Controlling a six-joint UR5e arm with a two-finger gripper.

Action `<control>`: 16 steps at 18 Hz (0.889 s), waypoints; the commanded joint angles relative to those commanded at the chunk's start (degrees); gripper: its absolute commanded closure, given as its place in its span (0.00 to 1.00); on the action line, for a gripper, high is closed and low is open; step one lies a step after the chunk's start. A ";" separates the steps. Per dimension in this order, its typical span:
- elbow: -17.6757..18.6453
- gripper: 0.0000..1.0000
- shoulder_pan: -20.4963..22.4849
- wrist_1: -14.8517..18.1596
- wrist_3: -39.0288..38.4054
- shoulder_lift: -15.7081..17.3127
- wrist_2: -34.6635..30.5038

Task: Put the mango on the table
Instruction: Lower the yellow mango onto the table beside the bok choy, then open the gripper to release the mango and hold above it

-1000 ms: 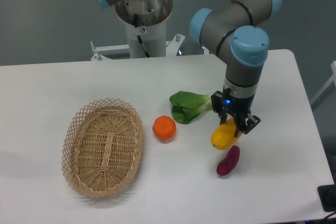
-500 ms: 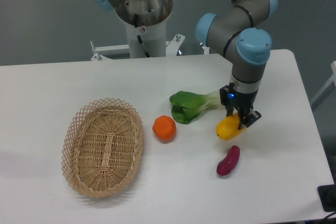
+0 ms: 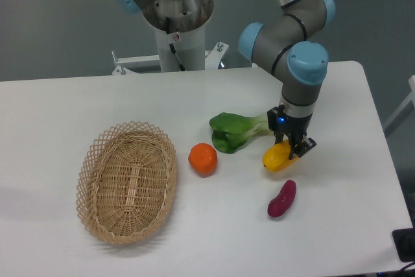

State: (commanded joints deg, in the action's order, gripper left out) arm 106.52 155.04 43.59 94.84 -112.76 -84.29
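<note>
— Mango [image 3: 275,159], where is it?

— Right of centre in the frame, a yellow oval pinched in the tool [image 3: 291,149]. The black fingers are closed on its right end, and the fruit tilts so its left end hangs lower.

— Is it down on the surface [image 3: 97,102]?

— I cannot tell whether it touches the white top or sits just above it. It is very low either way.

— What lies around it?

— A green leafy vegetable [image 3: 235,131] sits just to its upper left, its pale stalk reaching toward the tool. A purple vegetable [image 3: 282,198] lies below the mango, near but apart from it, slanting up to the right. An orange [image 3: 203,158] rests further left, at about the mango's height in the frame.

— And the basket [image 3: 127,180]?

— Oval wicker, lower left of the frame, well apart from the mango, with the orange between the two.

— How does the arm [image 3: 293,43] stand?

— It comes down from the top of the frame, grey with blue caps at the joints, and the wrist points straight down over the fruit. A small blue light shows on the wrist just above the fingers.

— Anything behind?

— Part of a second grey arm shows beyond the far edge of the surface, upper left of centre in the frame.
</note>
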 joint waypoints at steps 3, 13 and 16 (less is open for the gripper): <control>0.18 0.55 0.00 0.00 0.00 0.09 0.00; -1.84 0.00 0.26 0.09 0.00 0.26 0.44; -2.72 0.00 0.18 0.26 0.00 0.70 0.61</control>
State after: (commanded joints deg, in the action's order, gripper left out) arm 103.80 155.22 43.86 94.83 -112.06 -83.67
